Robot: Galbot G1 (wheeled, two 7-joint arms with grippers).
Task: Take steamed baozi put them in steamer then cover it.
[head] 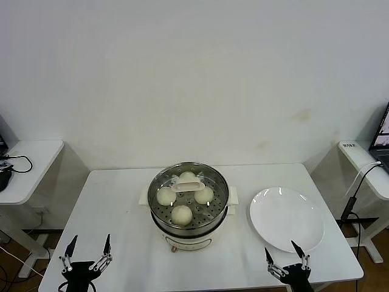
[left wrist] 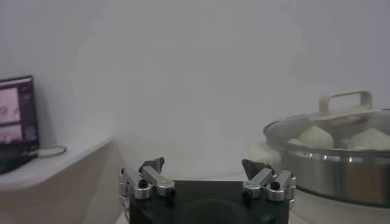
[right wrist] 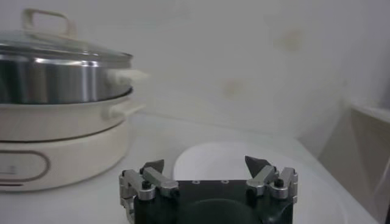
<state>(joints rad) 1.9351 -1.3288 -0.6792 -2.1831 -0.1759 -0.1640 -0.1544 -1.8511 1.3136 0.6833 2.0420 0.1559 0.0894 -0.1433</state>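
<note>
A: What is being seen, left to right?

B: The left gripper [head: 89, 250] is being held spread and empty. The four baozi [head: 182, 214] are being kept inside the steamer [head: 189, 225], under the cover [head: 188, 182]. The right gripper [head: 285, 256] is being held spread beside the plate [head: 286, 218].

Head camera high above the table [head: 121, 207], looking forward and down, whole scene, each wrist camera low near the table's front edge, facing level across it, close, all three sharing the lidded steamer [head: 189, 201].
</note>
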